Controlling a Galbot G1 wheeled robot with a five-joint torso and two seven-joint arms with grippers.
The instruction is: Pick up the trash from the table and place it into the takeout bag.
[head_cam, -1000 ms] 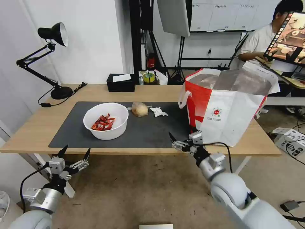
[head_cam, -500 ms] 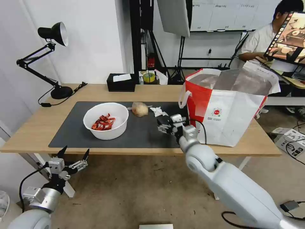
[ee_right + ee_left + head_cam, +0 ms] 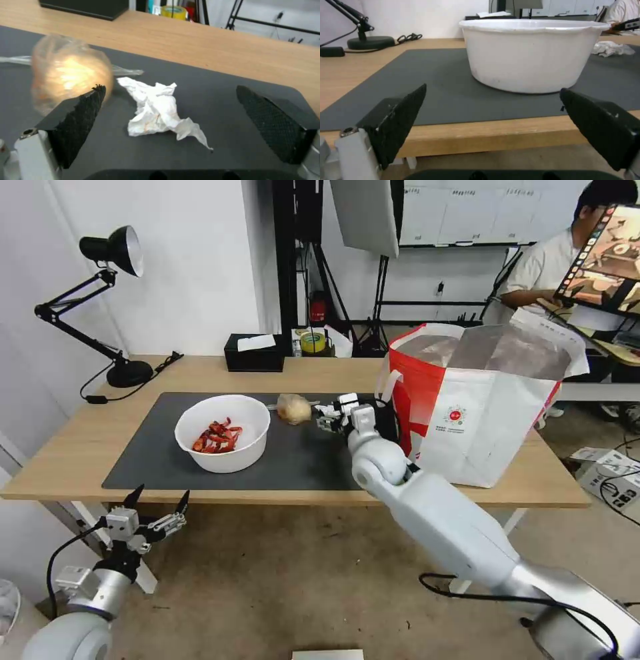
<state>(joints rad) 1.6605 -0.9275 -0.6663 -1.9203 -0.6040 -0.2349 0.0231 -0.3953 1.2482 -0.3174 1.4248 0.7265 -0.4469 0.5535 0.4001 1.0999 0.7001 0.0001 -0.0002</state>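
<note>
While the right hand (image 3: 166, 120) hangs spread over the tissue (image 3: 159, 112) on the mat (image 3: 300, 460), the beige bag (image 3: 68, 75) crowds one finger — bowl (image 3: 222, 432) left, takeout bag (image 3: 480, 400) right. Left hand (image 3: 157, 507) waits spread just above the surface (image 3: 80, 440).

Arms: glossy light-grey rounded shells, black cables looped at wrists; right gripper (image 3: 328, 419) and left gripper (image 3: 159, 501) silver-bodied with black, textured, pointed fingers (image 3: 77, 117).

Crumpled white tissue (image 3: 158, 112) lies beside beige-filled plastic bag (image 3: 68, 75).
</note>
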